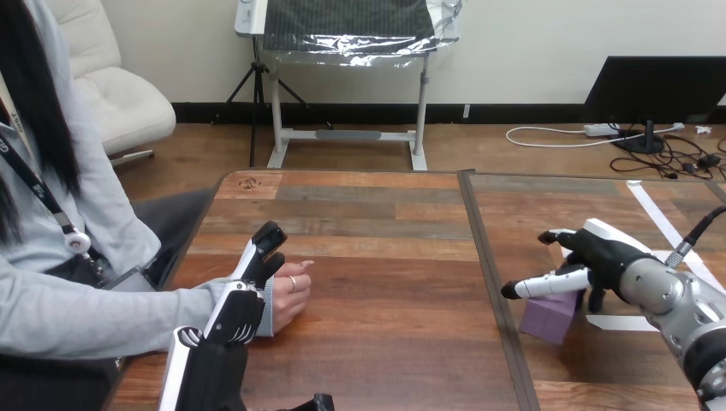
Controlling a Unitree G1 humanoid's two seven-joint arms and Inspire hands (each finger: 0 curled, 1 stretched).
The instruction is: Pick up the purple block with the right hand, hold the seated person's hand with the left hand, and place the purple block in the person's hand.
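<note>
Wooden table (385, 257), purple block (550, 317) beneath the right hand (604, 255).

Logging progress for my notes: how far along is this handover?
Nothing is finished yet. In hand: the right hand reaches over the purple block, which sits on the table; the left hand is raised beside the person's hand. Left: grasping, lifting, holding, placing.

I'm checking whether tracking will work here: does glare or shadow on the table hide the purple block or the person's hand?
Head view: no glare on the table near either. The purple block stands out from the wood and is in no deep shadow. The right hand, not shadow, covers its top. The person's hand is evenly lit and partly behind the left hand.
</note>
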